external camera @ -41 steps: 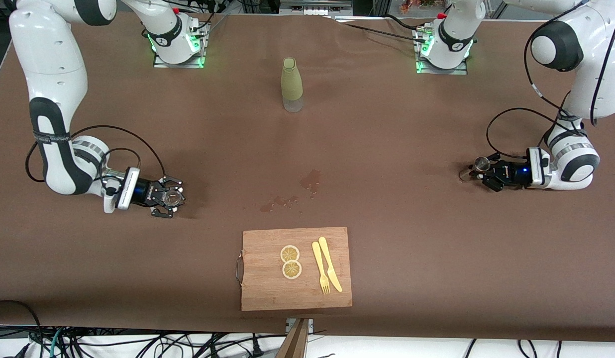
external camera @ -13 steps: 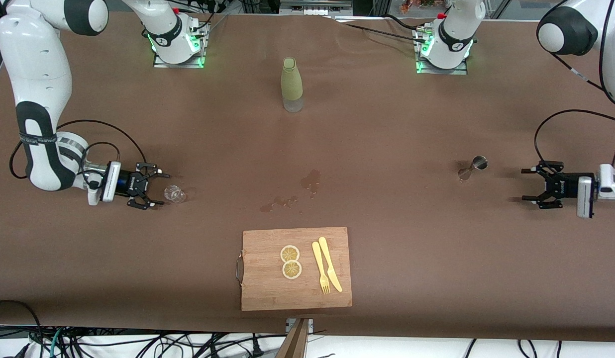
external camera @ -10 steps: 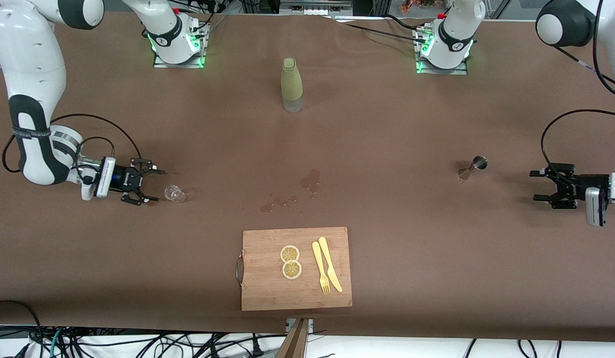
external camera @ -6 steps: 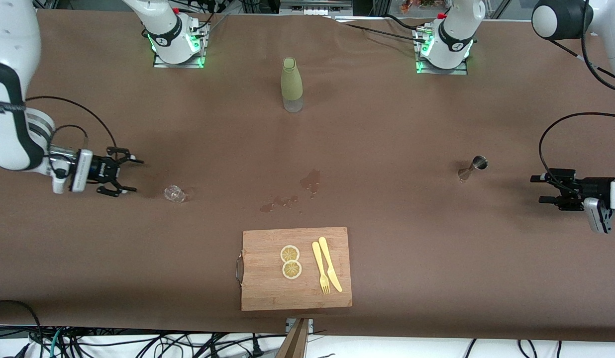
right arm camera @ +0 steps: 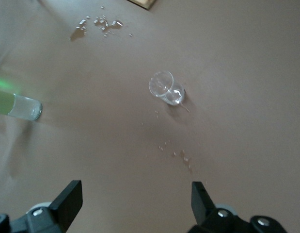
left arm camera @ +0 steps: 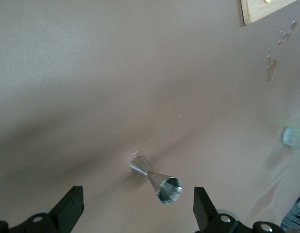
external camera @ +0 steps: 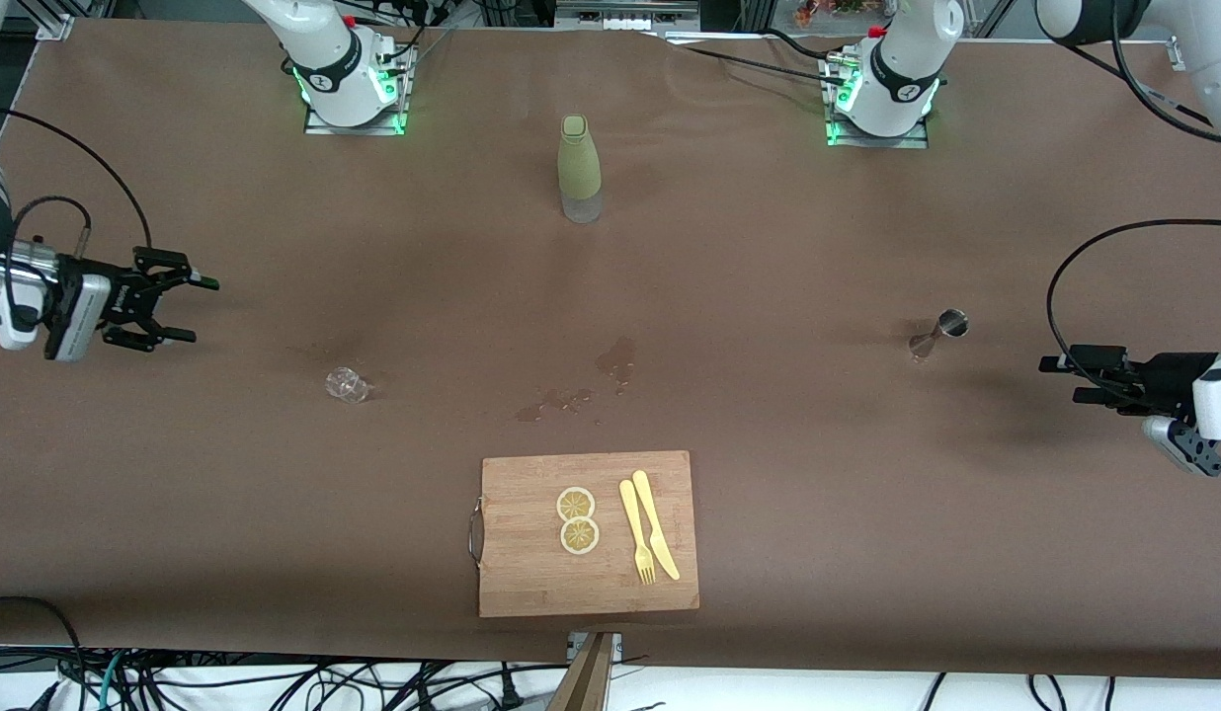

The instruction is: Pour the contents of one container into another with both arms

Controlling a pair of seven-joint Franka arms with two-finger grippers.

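A small clear glass (external camera: pixel 346 385) (right arm camera: pixel 165 88) stands on the brown table toward the right arm's end. My right gripper (external camera: pixel 198 309) (right arm camera: pixel 135 196) hangs open and empty over the table, well apart from the glass and closer to that end. A steel jigger (external camera: pixel 938 331) (left arm camera: pixel 154 177) stands upright toward the left arm's end. My left gripper (external camera: pixel 1063 380) (left arm camera: pixel 137 203) is open with nothing in it, over the table between the jigger and that end's edge, apart from the jigger.
A green bottle (external camera: pixel 579 168) (right arm camera: pixel 19 106) stands near the bases at mid-table. Spilled drops (external camera: pixel 591 380) wet the cloth in the middle. A wooden cutting board (external camera: pixel 512 583) with two lemon slices (external camera: pixel 577 519), a fork and a knife lies near the front edge.
Both grippers have let go of the glass and the jigger and drawn back toward their own ends of the table, rising. The glass and jigger stay where they were set.
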